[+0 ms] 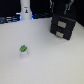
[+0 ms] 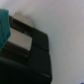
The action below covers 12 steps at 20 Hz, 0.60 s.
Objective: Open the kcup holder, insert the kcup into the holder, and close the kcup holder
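The kcup (image 1: 23, 49), a tiny white pod with a green top, stands alone on the white table towards the exterior view's left. The black kcup holder (image 1: 62, 27) sits at the back right, with both stacked drawer fronts and their pale handles flush. My gripper (image 1: 62, 10) hangs as a dark blurred mass just above and behind the holder, far from the kcup. Its fingers are too blurred to read. The wrist view shows the kcup holder (image 2: 30, 57) close up, with a pale part (image 2: 22, 25) on it and a teal shape (image 2: 4, 27) at the frame's edge.
A white upright object (image 1: 25, 10) with a blue glow stands at the back left. Dark clutter runs along the far edge of the table (image 1: 45, 62). White tabletop lies between the kcup and the holder.
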Tool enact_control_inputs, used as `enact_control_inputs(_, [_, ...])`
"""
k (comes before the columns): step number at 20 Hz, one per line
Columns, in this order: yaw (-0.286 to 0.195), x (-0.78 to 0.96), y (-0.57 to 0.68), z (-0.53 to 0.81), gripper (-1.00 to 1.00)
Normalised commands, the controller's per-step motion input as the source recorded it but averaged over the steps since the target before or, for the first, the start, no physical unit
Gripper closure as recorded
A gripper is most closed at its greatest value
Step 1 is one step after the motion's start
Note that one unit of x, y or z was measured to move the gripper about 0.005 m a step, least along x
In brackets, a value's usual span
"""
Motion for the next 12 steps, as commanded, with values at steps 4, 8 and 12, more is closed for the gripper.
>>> enact_control_inputs(4, [-0.167, -0.20, 0.57, -0.33, -1.00])
enact_control_inputs(8, [-0.167, -0.17, 0.52, -0.35, -1.00])
enact_control_inputs(12, [-0.162, -0.12, 0.47, -0.36, -1.00])
